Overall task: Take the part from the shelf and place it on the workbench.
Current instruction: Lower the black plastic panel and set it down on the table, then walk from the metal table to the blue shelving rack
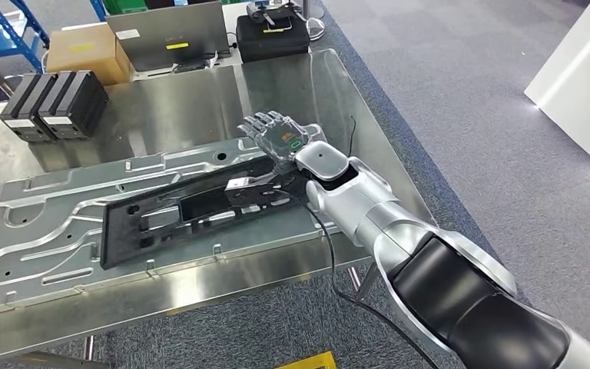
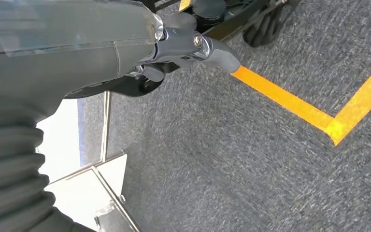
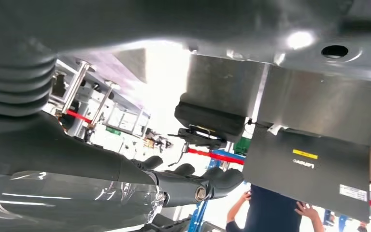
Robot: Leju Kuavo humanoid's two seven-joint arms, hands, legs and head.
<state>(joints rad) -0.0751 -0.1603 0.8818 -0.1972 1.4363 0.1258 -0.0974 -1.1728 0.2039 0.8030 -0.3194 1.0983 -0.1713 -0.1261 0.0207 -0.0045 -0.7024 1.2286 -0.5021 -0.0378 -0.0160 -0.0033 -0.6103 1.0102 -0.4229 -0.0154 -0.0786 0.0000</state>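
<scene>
Lying near the workbench (image 1: 200, 115) edge, the black part (image 1: 200, 211) adjoins the right hand (image 1: 280, 138), fingers spread.

The right hand (image 1: 278, 137) covers the far end of the black part (image 1: 200, 209). The workbench (image 1: 200, 100) runs past the picture's left edge.

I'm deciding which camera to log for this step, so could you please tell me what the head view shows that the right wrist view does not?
The head view alone shows the black part lying on the large metal panel, with the right hand over the part's far end, plus two black finned blocks and a cardboard box. The right wrist view alone shows a person standing beyond the workbench. Both show the right hand, the workbench, the grey laptop and the black case.
</scene>
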